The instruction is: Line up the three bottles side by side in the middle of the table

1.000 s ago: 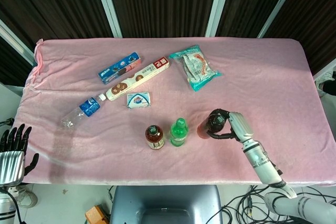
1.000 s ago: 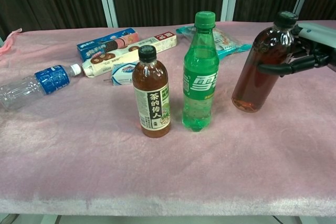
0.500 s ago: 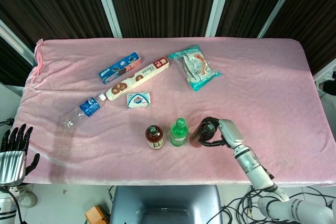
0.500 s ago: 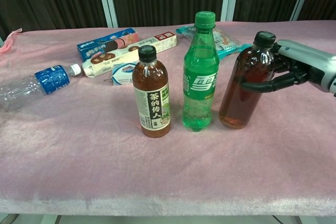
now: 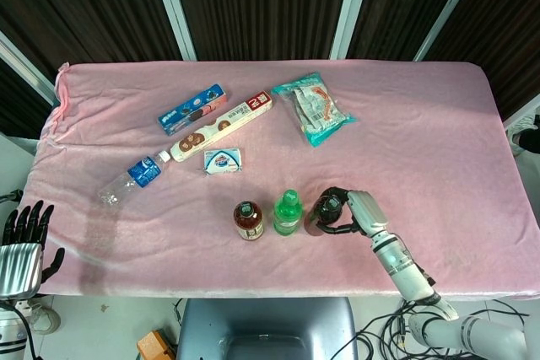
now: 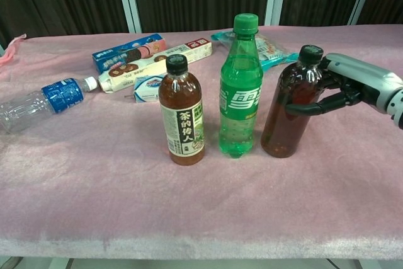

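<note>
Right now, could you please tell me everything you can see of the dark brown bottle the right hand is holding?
The dark brown bottle is clear plastic with a black cap, unlabelled and full of reddish-brown liquid. It leans to the right over the pink tablecloth, just right of the green bottle, last in the row. The right hand grips its upper part.

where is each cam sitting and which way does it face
Head view: high above the near edge, looking down on the pink table; shows the left hand and right hand.
Chest view: low at the near edge, facing across; only the right hand shows.
Both share the dark tea bottle that hand holds.
</note>
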Motion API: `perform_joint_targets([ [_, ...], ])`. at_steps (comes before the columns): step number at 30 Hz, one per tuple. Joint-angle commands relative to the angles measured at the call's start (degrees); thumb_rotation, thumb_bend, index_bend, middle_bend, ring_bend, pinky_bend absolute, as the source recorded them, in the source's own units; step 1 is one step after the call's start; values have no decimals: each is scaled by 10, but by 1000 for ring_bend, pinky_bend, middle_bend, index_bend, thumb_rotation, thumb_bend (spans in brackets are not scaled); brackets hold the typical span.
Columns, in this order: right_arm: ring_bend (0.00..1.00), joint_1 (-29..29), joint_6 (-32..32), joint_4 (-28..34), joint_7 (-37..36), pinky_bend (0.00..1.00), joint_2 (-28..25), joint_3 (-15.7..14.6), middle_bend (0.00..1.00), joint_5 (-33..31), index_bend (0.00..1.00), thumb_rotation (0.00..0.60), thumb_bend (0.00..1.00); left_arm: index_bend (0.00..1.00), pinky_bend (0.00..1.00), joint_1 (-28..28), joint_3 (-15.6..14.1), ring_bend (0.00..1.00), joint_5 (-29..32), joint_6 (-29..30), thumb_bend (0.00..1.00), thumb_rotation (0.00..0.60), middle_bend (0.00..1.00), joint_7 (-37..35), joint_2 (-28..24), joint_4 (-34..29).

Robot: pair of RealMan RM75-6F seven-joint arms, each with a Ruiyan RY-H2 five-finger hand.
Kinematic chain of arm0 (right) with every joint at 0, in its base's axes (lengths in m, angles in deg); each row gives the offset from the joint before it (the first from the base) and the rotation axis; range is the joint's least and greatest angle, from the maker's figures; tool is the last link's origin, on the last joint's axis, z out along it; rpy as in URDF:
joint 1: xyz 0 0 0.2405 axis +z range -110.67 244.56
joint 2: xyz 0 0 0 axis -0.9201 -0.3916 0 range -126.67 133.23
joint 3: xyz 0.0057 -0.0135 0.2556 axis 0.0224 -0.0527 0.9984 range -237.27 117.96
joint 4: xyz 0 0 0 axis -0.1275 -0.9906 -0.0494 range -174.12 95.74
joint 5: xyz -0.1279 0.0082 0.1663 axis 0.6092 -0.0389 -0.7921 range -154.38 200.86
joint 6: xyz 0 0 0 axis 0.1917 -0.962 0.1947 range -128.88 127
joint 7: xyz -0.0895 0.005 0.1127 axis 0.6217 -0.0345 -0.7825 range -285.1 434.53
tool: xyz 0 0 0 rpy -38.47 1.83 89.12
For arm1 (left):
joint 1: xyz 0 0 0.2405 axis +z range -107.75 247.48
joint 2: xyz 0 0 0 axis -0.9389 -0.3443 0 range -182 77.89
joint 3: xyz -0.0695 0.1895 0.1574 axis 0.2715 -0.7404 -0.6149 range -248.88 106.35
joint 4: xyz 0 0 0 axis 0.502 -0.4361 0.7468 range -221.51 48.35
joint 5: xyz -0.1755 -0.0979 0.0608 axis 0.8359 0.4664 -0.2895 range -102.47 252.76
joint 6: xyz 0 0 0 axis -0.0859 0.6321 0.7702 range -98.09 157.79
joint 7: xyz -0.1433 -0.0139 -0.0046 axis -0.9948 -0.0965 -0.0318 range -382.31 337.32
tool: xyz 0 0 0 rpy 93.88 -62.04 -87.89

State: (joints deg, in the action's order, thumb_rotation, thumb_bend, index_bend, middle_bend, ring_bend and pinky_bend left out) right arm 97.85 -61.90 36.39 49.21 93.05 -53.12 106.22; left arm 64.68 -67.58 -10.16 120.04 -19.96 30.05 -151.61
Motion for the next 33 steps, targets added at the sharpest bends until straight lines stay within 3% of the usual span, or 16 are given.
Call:
perform_joint_targets([
  [1,445,0,0,0,-12,481,-4,-1,438,4,480,600,327,0,0,0,0,0,0,0,330,600,1,0,0,-1],
  [3,407,-1,-5,0,-21,460,-7,-3,389,10,399,600,327,0,0,1,0,0,0,0,330,600,1,0,0,-1],
  [8,312,-1,-10,9,-33,390,-25,-13,272,27,93,600,278,0,0,2,-1,0,-3,1,331,600,1,1,-1,-2],
  [11,287,-5,-25,15,-38,370,-34,-15,241,37,5,600,234,0,0,2,-3,0,-6,2,330,600,1,0,-2,-5],
  [22,270,-27,-80,45,-47,368,-75,-15,227,54,0,600,208,0,0,3,-4,0,-11,2,330,600,1,4,-3,-9],
  [26,234,-53,-127,58,-27,362,-104,-24,192,71,0,600,208,0,0,5,-3,0,-11,7,330,600,0,5,-4,-10],
  [29,154,-91,-175,78,23,307,-152,-48,116,90,0,600,208,0,0,10,-3,0,-11,15,331,600,1,10,-5,-12],
  [33,11,-168,-215,133,187,154,-258,-102,3,82,0,600,208,0,0,20,-3,0,-17,37,331,600,1,16,-11,-25],
])
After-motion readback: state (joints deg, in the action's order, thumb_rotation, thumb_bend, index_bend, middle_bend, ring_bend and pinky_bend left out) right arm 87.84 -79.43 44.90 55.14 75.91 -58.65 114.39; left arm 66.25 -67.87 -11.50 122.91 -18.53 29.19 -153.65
